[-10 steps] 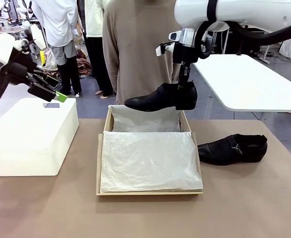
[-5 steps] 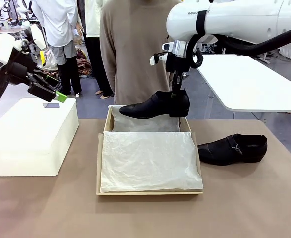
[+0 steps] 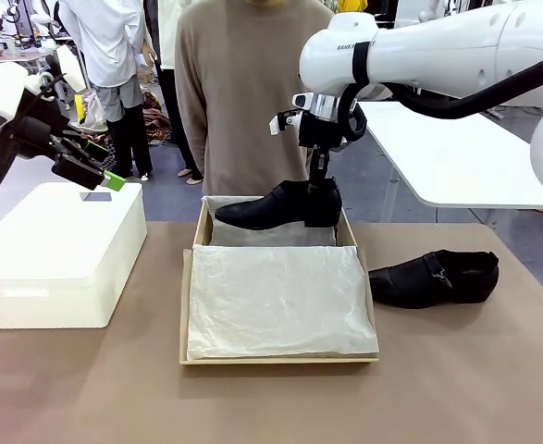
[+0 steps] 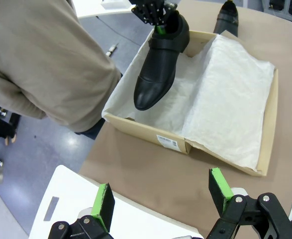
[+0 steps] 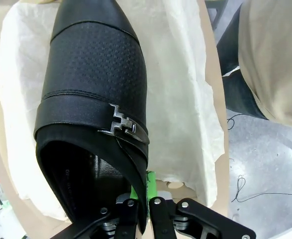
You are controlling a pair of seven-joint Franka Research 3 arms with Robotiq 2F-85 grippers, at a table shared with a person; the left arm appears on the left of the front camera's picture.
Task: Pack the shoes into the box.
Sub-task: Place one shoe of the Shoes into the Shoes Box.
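1. Black leather shoe [image 3: 271,205] hangs low over the box [image 3: 190,305], at its far end and lengthwise along its far wall, toe to the robot's left. The right gripper [image 3: 319,185] is at its heel. The other shoe [image 3: 435,277] lies right of the box.
2. Left wrist view: the left gripper [image 4: 161,194] is spread wide, empty, well apart from both.
3. Right wrist view: the jaws pinch the heel collar; perforated vamp, metal buckle [image 5: 123,124].

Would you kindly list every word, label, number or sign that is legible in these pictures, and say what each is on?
Nothing reads clearly enough to quote.
Dark lettering on the white right arm: too small to read.
White sticker on the tan cardboard shoebox: print too small.
Stamp on the insole of the held black leather shoe: blurred.
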